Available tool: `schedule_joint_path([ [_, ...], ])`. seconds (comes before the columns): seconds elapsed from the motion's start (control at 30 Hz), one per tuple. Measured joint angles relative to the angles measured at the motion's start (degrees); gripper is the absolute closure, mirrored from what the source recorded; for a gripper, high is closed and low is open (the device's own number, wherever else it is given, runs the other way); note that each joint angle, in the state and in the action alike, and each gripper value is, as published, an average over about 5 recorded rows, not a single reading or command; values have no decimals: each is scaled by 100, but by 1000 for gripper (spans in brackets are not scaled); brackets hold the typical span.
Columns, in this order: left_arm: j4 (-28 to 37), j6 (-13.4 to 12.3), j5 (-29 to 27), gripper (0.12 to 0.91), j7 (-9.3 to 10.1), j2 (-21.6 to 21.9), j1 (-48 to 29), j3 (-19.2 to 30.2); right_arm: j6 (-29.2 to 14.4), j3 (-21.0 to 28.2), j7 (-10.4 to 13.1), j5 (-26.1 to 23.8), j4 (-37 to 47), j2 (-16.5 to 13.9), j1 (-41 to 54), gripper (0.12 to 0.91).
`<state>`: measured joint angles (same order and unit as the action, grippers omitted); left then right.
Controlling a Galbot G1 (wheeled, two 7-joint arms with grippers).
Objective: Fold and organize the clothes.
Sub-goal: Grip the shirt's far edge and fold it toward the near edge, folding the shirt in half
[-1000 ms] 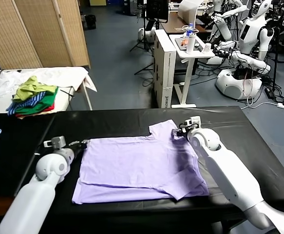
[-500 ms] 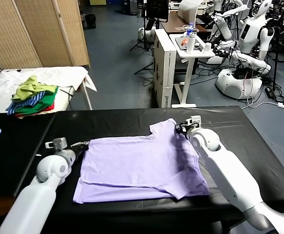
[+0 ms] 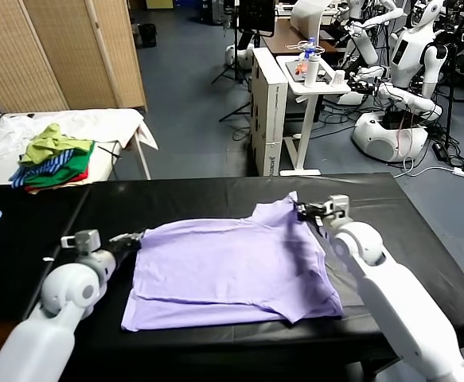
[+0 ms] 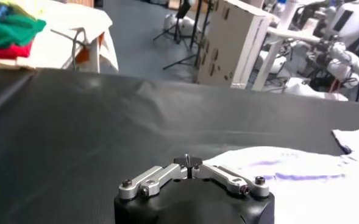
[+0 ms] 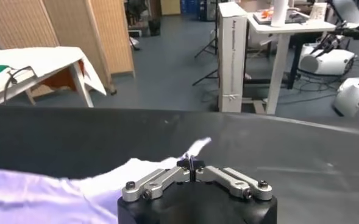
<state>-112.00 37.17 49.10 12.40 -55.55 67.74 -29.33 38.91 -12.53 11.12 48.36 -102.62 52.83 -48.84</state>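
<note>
Head view shows the left end effector [image 3: 134, 237] pinched shut on the lavender T-shirt [image 3: 228, 267] at its left edge, mid-left of frame; the right end effector [image 3: 302, 210] is clamped on the raised sleeve tip right of centre. Thin, soft fabric lies mostly flat on the black worktop [image 3: 176, 195]. Fingertip contact is hard to make out.

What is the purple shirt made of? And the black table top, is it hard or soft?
The lavender T-shirt looks like thin, soft, matte fabric, probably cotton knit: it lies limp, and its corners lift into peaks where the left gripper and right gripper pinch them. The table top seems covered in black sheet, slightly glossy, with wrinkles; perhaps plastic or vinyl.
</note>
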Motion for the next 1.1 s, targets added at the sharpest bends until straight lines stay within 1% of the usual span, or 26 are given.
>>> schedule_joint_path([
  [0.1,-341,55,-55,884,23,2,351,-191,132,-144,75,130,-313,-175,-241,882],
  [0.3,-885,121,-310,884,25,-42,1017,-533,272,-440,88,213,-884,-545,-804,883],
  [0.47,-1158,186,-450,884,2,-130,1476,-737,328,-624,332,255,-1318,-816,-1345,883],
  [0.53,-1262,223,-512,884,-7,-180,1640,-774,328,-681,393,264,-1468,-891,-1517,883],
  [0.63,-1409,264,-640,884,-5,-256,1865,-795,328,-735,386,262,-1637,-980,-1719,883],
  [0.77,-1540,309,-824,884,30,-344,2100,-805,328,-765,308,204,-1738,-1064,-1923,883],
  [1.1,-1685,391,-1106,884,87,-489,2436,-874,328,-742,259,81,-1767,-1140,-2218,883],
])
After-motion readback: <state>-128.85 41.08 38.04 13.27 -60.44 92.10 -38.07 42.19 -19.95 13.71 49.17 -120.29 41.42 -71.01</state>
